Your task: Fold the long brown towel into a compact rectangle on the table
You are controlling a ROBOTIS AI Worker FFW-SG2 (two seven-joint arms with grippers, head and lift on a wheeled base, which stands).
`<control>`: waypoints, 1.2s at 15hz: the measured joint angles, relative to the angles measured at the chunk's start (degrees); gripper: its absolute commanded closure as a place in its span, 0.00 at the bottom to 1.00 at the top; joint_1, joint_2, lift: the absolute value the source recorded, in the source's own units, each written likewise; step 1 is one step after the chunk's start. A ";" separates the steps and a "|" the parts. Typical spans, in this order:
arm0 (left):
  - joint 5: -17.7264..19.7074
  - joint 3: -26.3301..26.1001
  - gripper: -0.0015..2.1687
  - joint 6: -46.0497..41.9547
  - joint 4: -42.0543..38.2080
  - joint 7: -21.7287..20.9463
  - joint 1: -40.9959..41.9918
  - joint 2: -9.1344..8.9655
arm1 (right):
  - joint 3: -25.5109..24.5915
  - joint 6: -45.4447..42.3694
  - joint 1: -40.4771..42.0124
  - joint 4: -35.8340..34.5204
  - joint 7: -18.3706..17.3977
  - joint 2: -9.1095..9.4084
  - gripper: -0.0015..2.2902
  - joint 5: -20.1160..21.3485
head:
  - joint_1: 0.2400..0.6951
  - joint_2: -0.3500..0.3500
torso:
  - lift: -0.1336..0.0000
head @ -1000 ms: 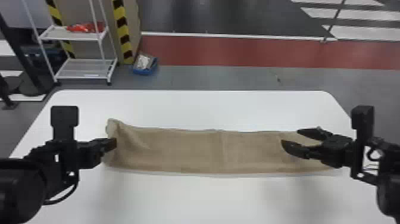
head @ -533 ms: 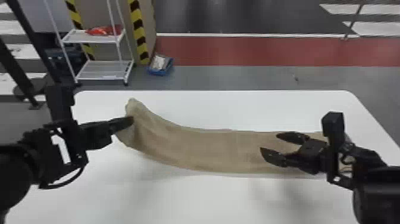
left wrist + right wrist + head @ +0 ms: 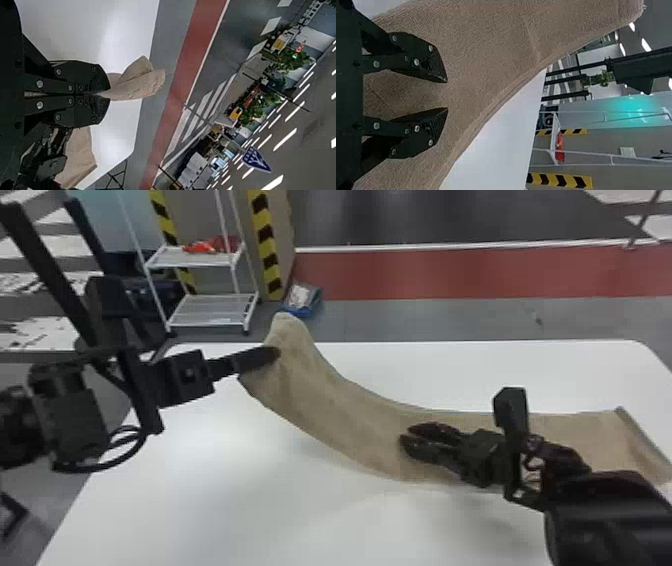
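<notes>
The left claw [image 3: 276, 354] was seen left of centre in the upper half of the head view, its fingers closed together on the brown towel [image 3: 350, 415] near one end. A corner of cloth was left poking up above the fingertips, and that end was held clear of the table [image 3: 200, 500]. From there the towel was hung in a sagging curve down to the centre of the frame, then was laid out along the tabletop to the right edge.

The right claw [image 3: 406, 434] was placed over the towel, right of centre in the lower half; its two fingers were parted, and no cloth was pinched between them. Whether the towel was touched by them could not be told.

Beyond the table, in the upper left of the frame, a white two-tiered rack [image 3: 207, 310] was set on the floor, and a red-orange item [image 3: 205, 246] was carried on its upper shelf. Just beside the rack, a blue container [image 3: 305, 311] was seen with something whitish [image 3: 300, 295] in it; its contents could not be made out further. In the left wrist view a blue sign [image 3: 256, 159] was marked in white.
</notes>
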 measured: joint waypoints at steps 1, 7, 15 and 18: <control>-0.02 0.06 0.88 0.05 -0.08 0.01 -0.06 0.02 | 0.58 -1.25 -0.12 1.27 -0.79 0.74 0.83 -0.43 | 1.00 0.69 | 0.07; 0.98 1.71 0.88 -0.29 1.29 -0.03 -1.74 2.08 | 5.59 -3.60 -2.06 6.73 -5.54 1.70 0.83 -2.43 | 1.00 0.78 | 0.07; 0.71 0.81 0.88 -0.59 3.25 -0.02 -1.85 2.27 | 5.58 -5.70 2.47 -1.55 -5.21 1.70 0.00 -9.26 | 1.00 0.83 | 0.07; -4.54 -3.57 0.88 -0.92 3.42 0.76 -2.36 -0.64 | -2.81 -5.69 8.45 -11.88 -5.77 0.33 0.02 -12.91 | 1.00 0.66 | 0.07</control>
